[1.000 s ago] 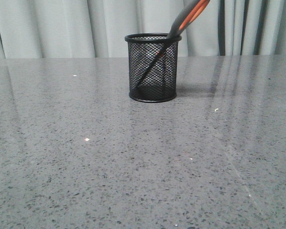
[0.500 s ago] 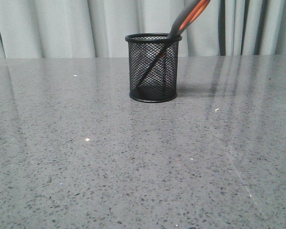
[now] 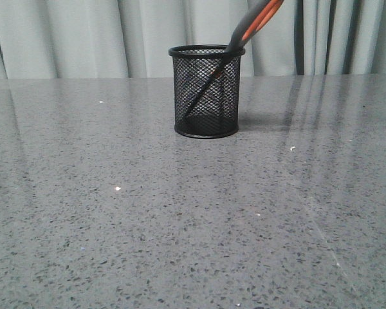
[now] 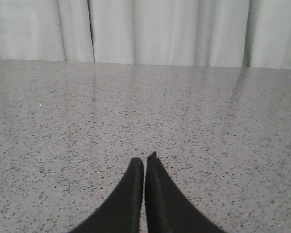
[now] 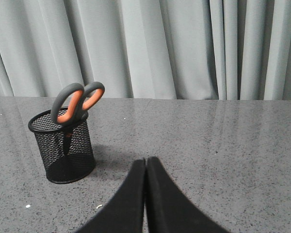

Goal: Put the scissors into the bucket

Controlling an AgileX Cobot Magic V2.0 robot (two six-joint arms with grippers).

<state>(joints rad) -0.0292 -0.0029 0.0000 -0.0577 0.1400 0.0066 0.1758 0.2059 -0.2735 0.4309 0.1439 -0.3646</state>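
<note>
The black wire-mesh bucket [image 3: 206, 90] stands upright on the grey speckled table at the back middle. The scissors [image 3: 254, 22] stand inside it, blades down, grey and orange handles leaning out over the rim to the right. The right wrist view also shows the bucket [image 5: 65, 150] with the scissors [image 5: 76, 103] in it. My right gripper [image 5: 146, 160] is shut and empty, off to the side of the bucket and apart from it. My left gripper [image 4: 144, 159] is shut and empty over bare table. Neither arm shows in the front view.
The grey speckled table [image 3: 180, 225] stretches from the front edge to pale pleated curtains [image 3: 83, 38] behind. A few small white specks [image 3: 118, 188] lie on the surface.
</note>
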